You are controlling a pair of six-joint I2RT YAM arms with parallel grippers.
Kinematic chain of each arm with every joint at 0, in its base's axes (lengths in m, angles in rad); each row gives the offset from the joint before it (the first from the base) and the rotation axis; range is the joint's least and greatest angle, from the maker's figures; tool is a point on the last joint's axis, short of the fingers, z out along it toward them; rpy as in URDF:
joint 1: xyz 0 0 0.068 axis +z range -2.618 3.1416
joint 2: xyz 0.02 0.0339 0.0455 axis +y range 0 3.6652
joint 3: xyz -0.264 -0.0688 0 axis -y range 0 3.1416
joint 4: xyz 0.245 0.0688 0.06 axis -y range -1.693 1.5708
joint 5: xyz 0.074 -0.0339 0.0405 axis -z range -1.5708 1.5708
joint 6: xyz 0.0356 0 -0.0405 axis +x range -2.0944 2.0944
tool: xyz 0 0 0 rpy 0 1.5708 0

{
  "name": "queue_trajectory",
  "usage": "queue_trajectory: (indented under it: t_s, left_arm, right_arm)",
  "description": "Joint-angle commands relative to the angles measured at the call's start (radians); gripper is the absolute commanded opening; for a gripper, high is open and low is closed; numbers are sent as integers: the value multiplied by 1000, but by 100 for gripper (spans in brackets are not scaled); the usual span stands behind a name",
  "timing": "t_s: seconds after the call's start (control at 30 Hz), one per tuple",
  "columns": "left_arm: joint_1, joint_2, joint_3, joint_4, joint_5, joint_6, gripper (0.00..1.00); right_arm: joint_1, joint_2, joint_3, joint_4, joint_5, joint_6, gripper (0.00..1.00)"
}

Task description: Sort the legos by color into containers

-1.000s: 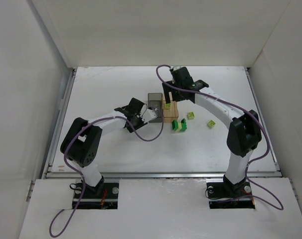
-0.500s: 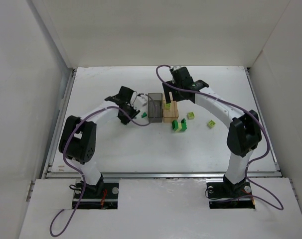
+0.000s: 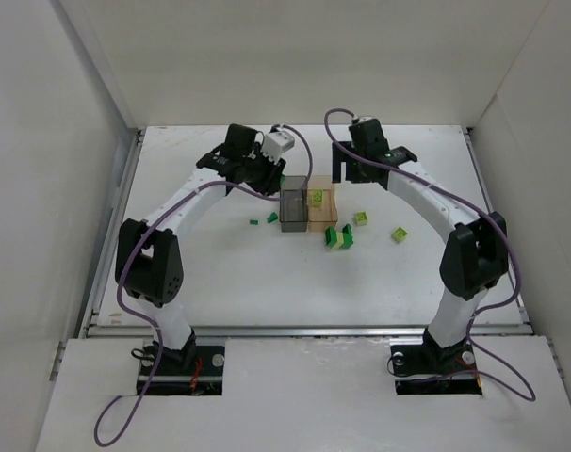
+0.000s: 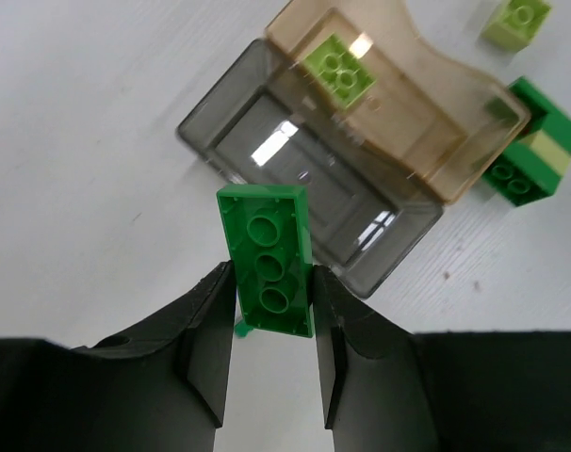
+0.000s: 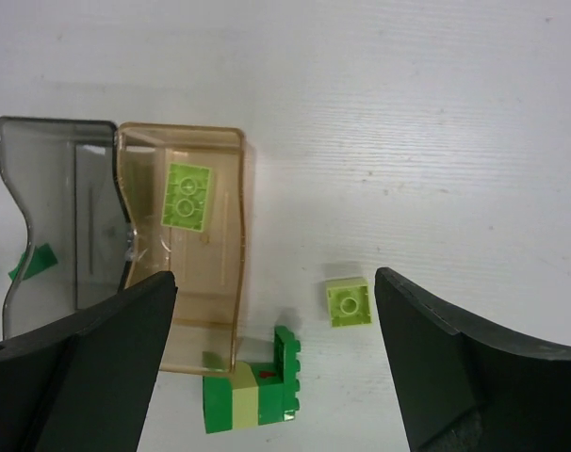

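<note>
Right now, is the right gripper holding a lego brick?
No, the right gripper is open, its fingers spread wide with nothing gripped between them.

white table (image 3: 220,273) – plain white walls (image 3: 304,56)

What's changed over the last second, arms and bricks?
The left gripper rose from the left side of the grey bin to above its back-left corner, and is clamped on a dark green brick. The right gripper drew back from over the amber bin and stands open; a pale brick lies inside that bin. Both bins and the loose bricks to their right stayed put.
</note>
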State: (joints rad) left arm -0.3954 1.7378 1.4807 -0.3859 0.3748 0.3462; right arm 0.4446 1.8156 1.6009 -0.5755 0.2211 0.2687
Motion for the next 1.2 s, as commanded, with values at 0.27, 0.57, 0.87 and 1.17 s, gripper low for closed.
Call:
queue_trajectory:
  t_s: [0.27,0.57,0.87,1.17]
  left_arm:
    - [-60,114,-5,208,49,-179,10]
    - [-60,124,36,159,70,-167,92]
    - [58,83,110,-81,194,152,64]
    - [66,187,-14,-378,107,864,63]
  right_arm:
    - [-41,-95,-55,43,12,52,91]
    - [-41,-116,-85,62,12,32,91]
    - [-41,-125,-108,72,-34,9,91]
    - [-41,-102,-90,72,-75,-2,91]
